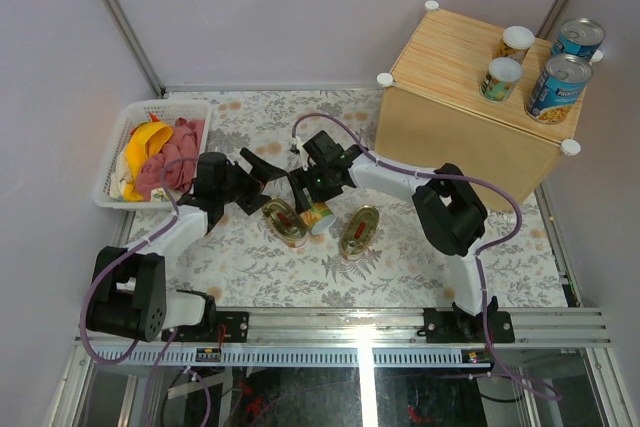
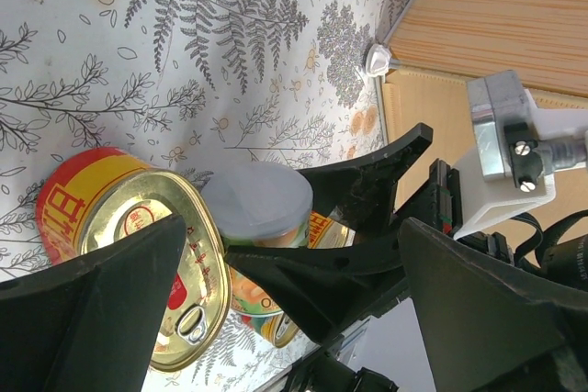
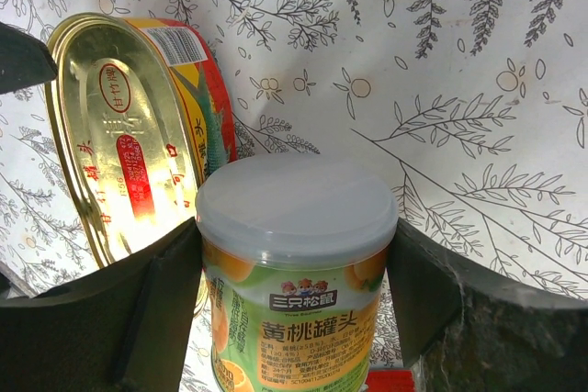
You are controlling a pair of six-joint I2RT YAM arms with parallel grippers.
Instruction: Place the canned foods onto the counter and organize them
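Right wrist, right gripper [image 3: 292,305] seemingly clamping can [image 3: 296,227]

A small can [image 3: 296,319] sits between the fingers of the right gripper [image 3: 296,250], touching both, with an oval tin [image 3: 129,135] just beside it on the left. A second oval tin [image 1: 358,231] lies near on the other side. Four cans [image 1: 501,78] stand on the counter [image 1: 450,67], well apart from the gripper.

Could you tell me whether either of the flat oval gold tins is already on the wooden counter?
No, both oval tins lie on the patterned table, while the counter holds only four round cans.
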